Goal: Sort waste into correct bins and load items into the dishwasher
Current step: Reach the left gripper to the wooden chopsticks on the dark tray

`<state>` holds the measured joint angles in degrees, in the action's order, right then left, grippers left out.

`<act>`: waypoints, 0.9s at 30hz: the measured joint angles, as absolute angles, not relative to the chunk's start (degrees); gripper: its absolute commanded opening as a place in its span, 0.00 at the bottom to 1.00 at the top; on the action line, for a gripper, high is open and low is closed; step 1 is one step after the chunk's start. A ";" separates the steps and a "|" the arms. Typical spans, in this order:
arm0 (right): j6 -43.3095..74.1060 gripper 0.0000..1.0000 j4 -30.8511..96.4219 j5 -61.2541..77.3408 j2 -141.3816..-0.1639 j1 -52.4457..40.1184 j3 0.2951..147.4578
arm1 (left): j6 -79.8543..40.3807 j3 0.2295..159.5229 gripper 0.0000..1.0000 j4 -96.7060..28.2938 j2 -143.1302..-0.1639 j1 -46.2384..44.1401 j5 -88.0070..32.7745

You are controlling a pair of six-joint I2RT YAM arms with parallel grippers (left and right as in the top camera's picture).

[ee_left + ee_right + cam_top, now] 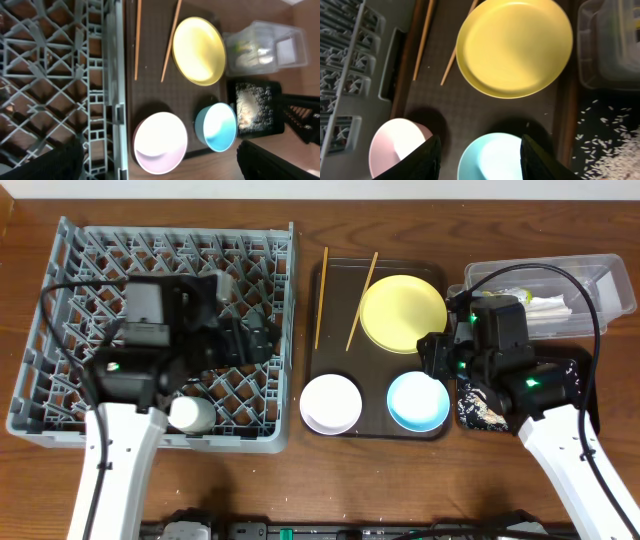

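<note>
One dish rack [250,442], grey and square, fills the 9 o'clock side of the table. The left gripper [250,338] hangs over its pegs with its fingers spread wide and nothing between them.

One dark brown tray [375,370] sits at the table's centre, its long axis running 12 to 6.

There are two bins. The clear tub [615,280] stands at 2 o'clock, long axis 9 to 3. The black tray [275,110] lies at 4 o'clock, partly under the right arm.

One yellow plate [403,313] rests at 1 o'clock on the brown tray. Of the two bowls, the white bowl [331,402] sits at 7 o'clock and the blue bowl [418,402] at 5 o'clock, both mouth up. The right gripper [480,160] hovers over the blue bowl's 12 o'clock rim, with its fingers apart and gripping nothing.

Two chopsticks lie at 11 o'clock on the brown tray. The left chopstick [321,298] points almost straight from 12 to 6. The right chopstick [362,300] slants from 1 to 7, just beside the plate.

One wrapper [244,49] and one napkin [548,310] lie inside the tub. Rice crumbs [246,105], too many to count, are scattered in the black tray.
</note>
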<state>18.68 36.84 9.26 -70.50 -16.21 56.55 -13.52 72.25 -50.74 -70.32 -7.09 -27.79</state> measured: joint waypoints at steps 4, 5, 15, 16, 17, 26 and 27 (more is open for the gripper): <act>19.07 0.49 36.80 10.07 -71.31 -16.21 56.55 | -15.57 72.27 0.87 -50.76 -72.07 -16.29 -17.43; 19.29 0.47 36.93 10.15 -71.53 -16.21 56.55 | -15.79 72.27 0.85 -50.72 -72.71 -18.61 -14.87; 22.52 0.47 38.98 10.94 -72.75 -16.21 56.55 | -16.40 77.80 0.66 -43.64 -85.65 -32.08 1.39; 22.61 0.47 38.98 10.98 -72.75 -16.21 56.55 | -16.25 78.02 0.66 -41.91 -86.30 -32.23 1.91; 22.63 0.47 39.00 11.00 -72.75 -16.21 56.55 | -15.86 78.19 0.66 -39.29 -87.05 -32.27 2.37; 23.05 0.49 39.13 11.16 -72.75 -16.21 56.55 | -13.19 78.83 0.69 -21.96 -88.55 -32.27 4.51; 23.05 0.49 39.13 11.16 -72.75 -16.21 56.55 | -12.16 79.05 0.68 -20.25 -88.95 -32.27 4.49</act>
<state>23.05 39.13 11.16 -72.75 -16.21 56.55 -12.16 79.05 -20.25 -88.95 -32.27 4.49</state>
